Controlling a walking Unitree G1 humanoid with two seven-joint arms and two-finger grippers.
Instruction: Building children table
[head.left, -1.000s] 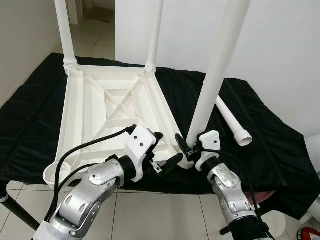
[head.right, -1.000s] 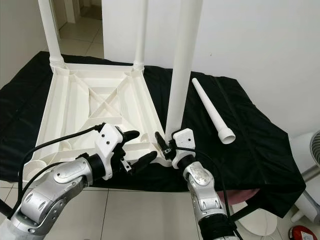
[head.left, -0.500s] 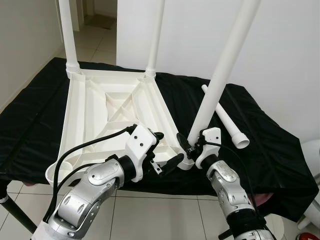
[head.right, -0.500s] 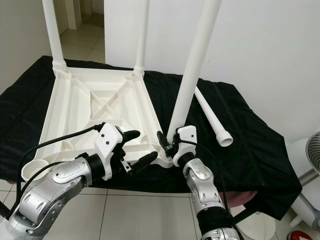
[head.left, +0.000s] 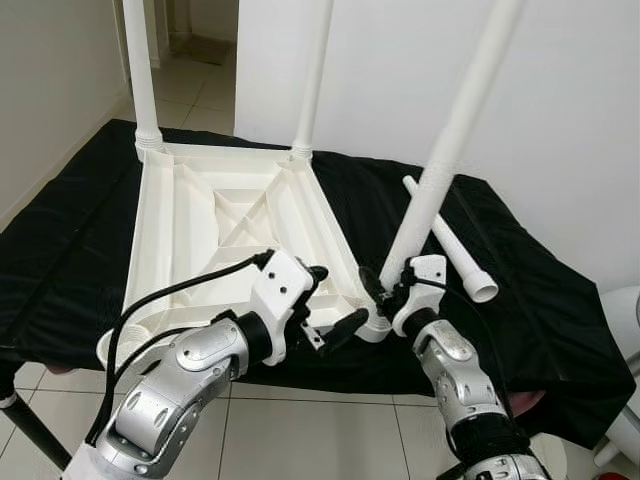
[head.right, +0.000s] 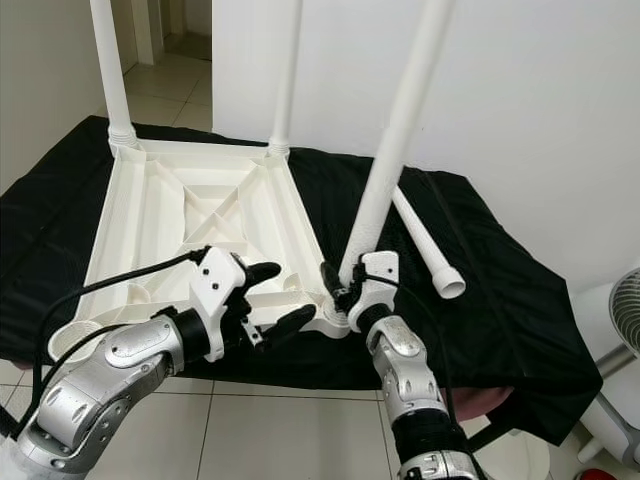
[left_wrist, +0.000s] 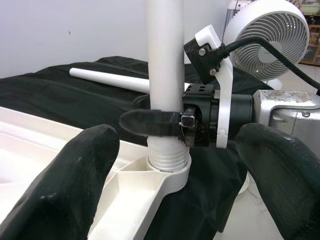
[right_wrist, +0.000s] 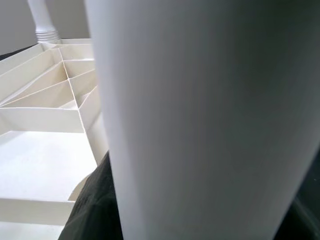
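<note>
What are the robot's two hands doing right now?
Left gripper: open, holding nothing, beside the tabletop corner.
Right gripper: shut on the table leg.

The upturned white ribbed plastic table (head.left: 215, 235) covers the left of the black-draped tabletop (head.left: 540, 300). Two upright white legs (head.left: 143, 75) block its far corners, and a tilted third leg (head.left: 440, 170) blocks the near right corner. A loose white leg (head.left: 450, 240) crosses the open cloth to the right. The near left socket (head.left: 115, 348) stands open.

Upturned tabletop (head.left: 220, 215) on cloth (head.left: 540, 310) (loose leg (head.left: 452, 243) lying right).
</note>
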